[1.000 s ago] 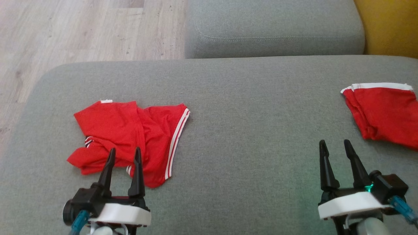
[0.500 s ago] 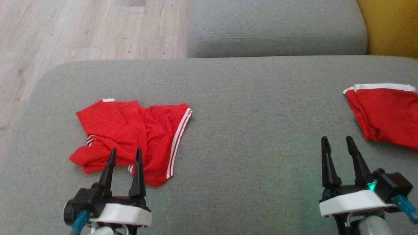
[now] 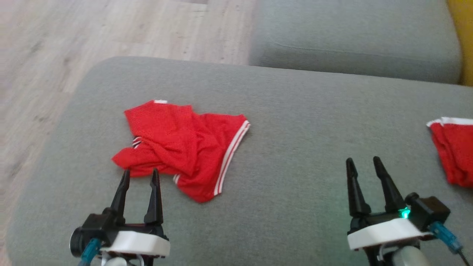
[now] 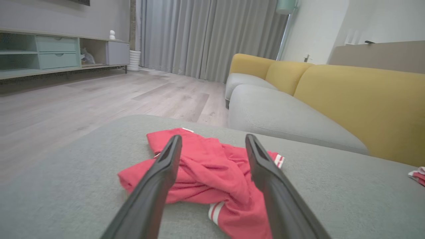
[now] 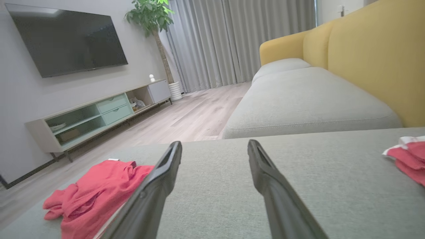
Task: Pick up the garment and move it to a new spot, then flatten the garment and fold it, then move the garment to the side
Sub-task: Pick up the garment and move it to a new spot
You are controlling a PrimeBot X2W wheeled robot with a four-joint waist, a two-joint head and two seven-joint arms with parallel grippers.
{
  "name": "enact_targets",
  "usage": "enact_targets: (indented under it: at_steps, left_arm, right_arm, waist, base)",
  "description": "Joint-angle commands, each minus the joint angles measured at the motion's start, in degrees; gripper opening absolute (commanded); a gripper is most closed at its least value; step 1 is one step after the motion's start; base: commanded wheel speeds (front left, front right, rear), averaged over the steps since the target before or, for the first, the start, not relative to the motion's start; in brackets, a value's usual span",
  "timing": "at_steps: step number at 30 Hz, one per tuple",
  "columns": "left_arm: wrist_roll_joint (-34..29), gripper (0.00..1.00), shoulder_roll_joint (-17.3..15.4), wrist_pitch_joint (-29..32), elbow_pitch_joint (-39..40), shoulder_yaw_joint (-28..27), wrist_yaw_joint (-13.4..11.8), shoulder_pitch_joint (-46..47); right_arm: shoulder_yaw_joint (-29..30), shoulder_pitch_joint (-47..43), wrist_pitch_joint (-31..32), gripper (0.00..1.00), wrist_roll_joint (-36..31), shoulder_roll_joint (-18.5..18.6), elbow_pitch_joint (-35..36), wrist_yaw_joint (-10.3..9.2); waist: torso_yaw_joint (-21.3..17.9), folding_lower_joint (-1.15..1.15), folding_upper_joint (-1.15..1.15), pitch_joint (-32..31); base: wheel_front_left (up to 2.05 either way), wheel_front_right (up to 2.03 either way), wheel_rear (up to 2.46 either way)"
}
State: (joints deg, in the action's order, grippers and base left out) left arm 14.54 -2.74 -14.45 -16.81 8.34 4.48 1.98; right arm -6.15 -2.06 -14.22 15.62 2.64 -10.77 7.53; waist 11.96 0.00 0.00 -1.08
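Left end effector, jaws apart and empty, sits just below the crumpled red white-striped fabric garment at frame centre-left on the grey cushion; seemingly light, limp, pinchable at a raised fold.

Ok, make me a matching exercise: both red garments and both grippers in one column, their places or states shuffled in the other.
Column one:
1. crumpled red garment
2. second red garment
3. left gripper
4. right gripper

Column two:
A. open, over bare grey cushion
B. cut off at the head view's right edge
C. open, fingertips at the near edge of red cloth
D. bunched up on the cushion's left part

Pairs: 1-D, 2-B, 3-C, 4-A.
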Motion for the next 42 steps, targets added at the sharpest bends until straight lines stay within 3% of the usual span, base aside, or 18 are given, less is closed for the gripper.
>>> enact_targets:
  at_steps: [1,14,19,24,29,31,36,38,42]
  left_arm:
    - [-0.5,1.0,-0.1,-0.5,1.5,-2.2,-0.3,2.4]
    - [-0.8,1.0,-0.1,-0.5,2.0,-3.1,0.0,1.9]
    - [-0.8,1.0,-0.1,-0.5,2.1,-3.2,-0.1,2.1]
    - [-0.4,1.0,-1.9,-0.5,0.3,-2.1,1.8,8.2]
    - [0.5,1.0,-8.3,4.5,-2.5,2.2,2.9,22.2]
    - [2.6,1.0,-11.7,8.6,-3.8,6.4,3.0,28.3]
    - [16.5,1.0,-22.2,22.7,-5.9,22.4,3.0,42.3]
    - [20.6,1.0,-26.5,26.1,-5.8,28.2,3.0,47.4]
    - [28.0,1.0,-31.9,31.1,-7.0,37.4,3.0,54.6]
  right_arm:
    - [-1.9,0.8,-0.8,1.0,0.4,0.2,1.6,-0.04]
    - [-6.0,1.3,-0.8,1.0,0.8,0.2,0.5,-0.04]
    - [-6.7,1.8,-0.8,1.0,0.8,0.2,0.3,-0.04]
    - [-7.0,4.3,-0.8,1.0,-0.4,0.2,0.7,-0.04]
    - [-6.0,7.3,-0.8,1.0,-2.3,0.2,1.6,-0.04]
    - [-5.7,8.6,-0.8,1.0,-3.0,0.2,2.1,-0.04]
    - [-5.0,11.6,-0.8,1.0,-4.2,0.2,3.3,-0.04]
    - [-5.1,12.7,-0.8,1.0,-4.6,0.2,3.9,-0.04]
    - [-5.5,14.6,-0.8,1.0,-4.5,0.2,4.6,-0.04]
  waist:
    - [2.3,0.0,0.0,-0.3]
    - [8.6,0.0,0.0,-0.3]
    - [8.8,0.0,0.0,0.3]
    - [6.5,0.0,0.0,4.6]
    - [3.5,0.0,0.0,10.8]
    - [2.2,0.0,0.0,13.4]
    - [-0.8,0.0,0.0,19.3]
    - [-1.9,0.0,0.0,21.3]
    - [-3.8,0.0,0.0,24.1]
  base:
    - [0.0,0.0,0.0]
    - [0.0,0.0,0.0]
    - [0.0,0.0,0.0]
    - [0.0,0.0,0.0]
    - [0.0,0.0,0.0]
    - [0.0,0.0,0.0]
    - [0.0,0.0,0.0]
    - [0.0,0.0,0.0]
    - [0.0,0.0,0.0]
